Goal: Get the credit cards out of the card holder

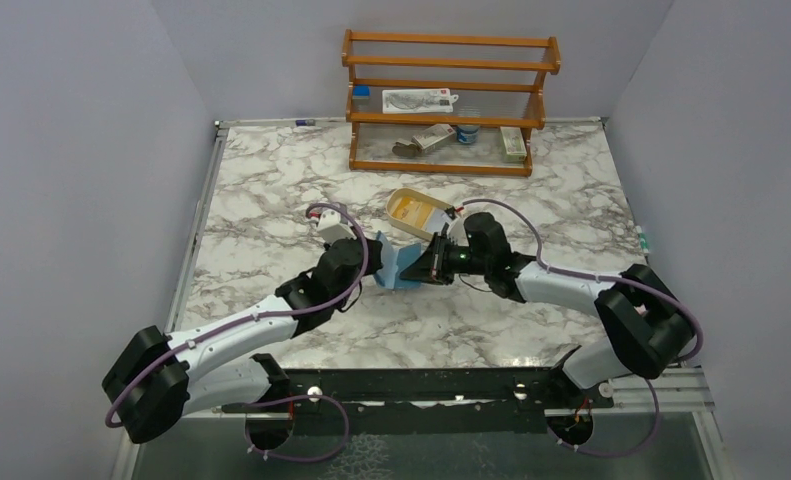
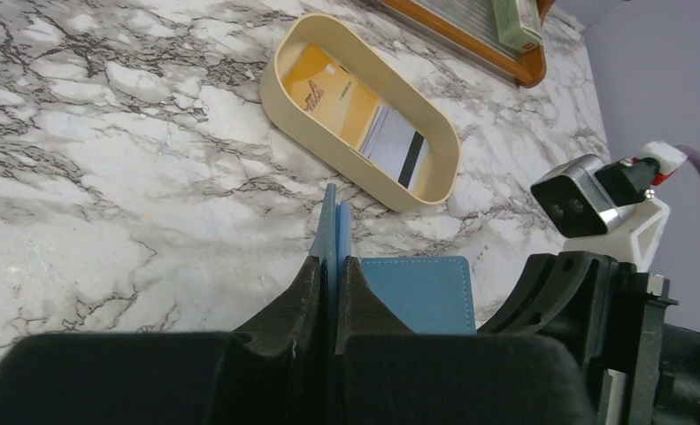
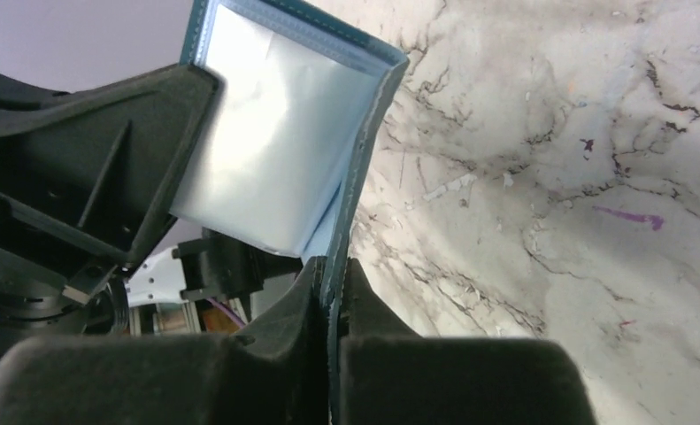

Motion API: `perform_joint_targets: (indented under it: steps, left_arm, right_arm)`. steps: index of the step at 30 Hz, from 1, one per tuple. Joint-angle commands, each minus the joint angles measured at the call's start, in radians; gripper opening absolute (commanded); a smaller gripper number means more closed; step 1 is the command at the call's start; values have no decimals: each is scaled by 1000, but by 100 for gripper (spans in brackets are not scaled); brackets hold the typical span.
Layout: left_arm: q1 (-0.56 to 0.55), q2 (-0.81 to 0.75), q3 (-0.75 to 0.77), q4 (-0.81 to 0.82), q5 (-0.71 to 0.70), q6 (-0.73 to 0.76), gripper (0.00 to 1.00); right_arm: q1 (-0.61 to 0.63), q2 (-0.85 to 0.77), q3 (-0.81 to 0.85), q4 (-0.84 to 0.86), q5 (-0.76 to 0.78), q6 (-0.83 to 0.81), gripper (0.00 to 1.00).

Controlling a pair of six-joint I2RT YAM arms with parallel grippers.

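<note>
The teal-blue card holder (image 1: 396,268) is held open off the marble table between both grippers. My left gripper (image 2: 333,261) is shut on one flap, seen edge-on (image 2: 333,221); the other flap (image 2: 421,292) spreads to the right. My right gripper (image 3: 333,266) is shut on that flap's edge. The holder's inside (image 3: 266,150) shows pale and shiny; I cannot tell whether a card sits in it. Two credit cards lie in the oval tan tray (image 2: 311,133): a yellow one (image 2: 328,88) and a grey one with a dark stripe (image 2: 397,146).
The tray (image 1: 396,200) stands just behind the grippers. A wooden rack (image 1: 449,100) with small items stands at the back of the table. The two wrists are close together, the right arm's camera (image 2: 585,199) right beside the left gripper.
</note>
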Motion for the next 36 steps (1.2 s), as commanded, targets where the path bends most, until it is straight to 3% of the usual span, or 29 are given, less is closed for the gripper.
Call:
perform_joint_targets:
  steps: [1,2,5,8,13,18,23,26,33,36]
  left_arm:
    - [-5,-61,-64,121,35,-93,0]
    - [-5,-70,-80,132,45,-108,2]
    - [-5,-100,-109,141,63,-151,42]
    - [-5,-136,-127,146,69,-183,57]
    - [-4,-182,-154,166,72,-252,64]
    - [-4,-183,-174,171,97,-332,65]
    - [-5,-166,-105,-40,51,-342,62]
    - [-2,-201,-117,-124,-5,-372,66]
    - [73,-371,-309,-34,53,-493,75]
    - [138,-442,-392,31,128,-531,75]
  right_arm:
    - [3,32,-47,164,-52,48,1]
    - [4,31,-59,202,-62,51,1]
    - [3,25,-103,298,-78,60,1]
    - [3,20,-147,367,-72,71,1]
    - [2,46,-208,532,-108,112,1]
    - [3,76,-235,648,-126,148,1]
    - [2,72,-247,697,-133,155,1]
    - [2,67,-277,815,-143,179,1]
    - [1,98,-268,1047,-229,209,1]
    - [-4,112,-265,1040,-243,204,1]
